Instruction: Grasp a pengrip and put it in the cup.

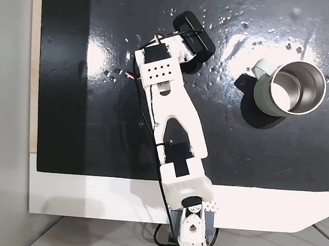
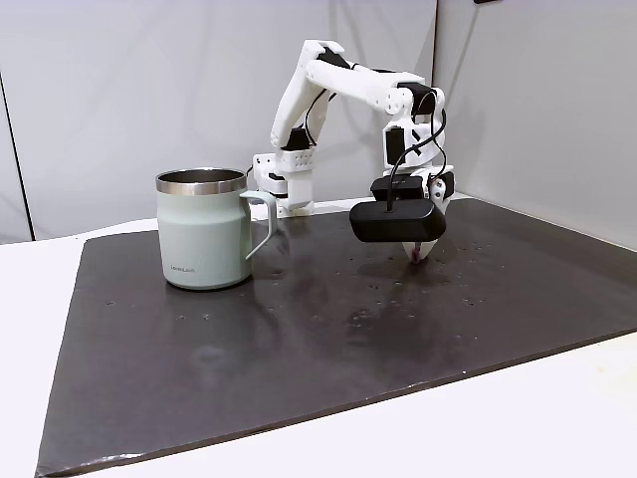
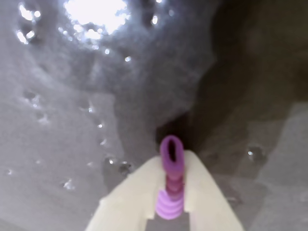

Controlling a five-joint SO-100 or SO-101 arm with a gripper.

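Note:
In the wrist view the light-purple ribbed pengrip point(image 3: 171, 180) sits clamped between my two pale fingers point(image 3: 139, 192), its hollow end pointing toward the black mat. My gripper point(image 3: 172, 161) is shut on it, tips down at the mat surface. In a fixed view a bit of the pengrip point(image 2: 417, 256) peeks out under the black wrist camera point(image 2: 397, 221). From above, the gripper is hidden beneath that camera point(image 1: 194, 37). The cup point(image 1: 292, 87) stands upright to the right, handle point(image 1: 261, 67) toward the arm; it is also seen as the cup point(image 2: 202, 227) at the left of the mat.
A black mat point(image 1: 96, 123) covers most of the white table point(image 1: 90, 197). The arm's base point(image 1: 190, 225) is fixed at the near table edge. Small water-like specks dot the mat point(image 2: 378, 299) around the gripper. A grey wall stands behind.

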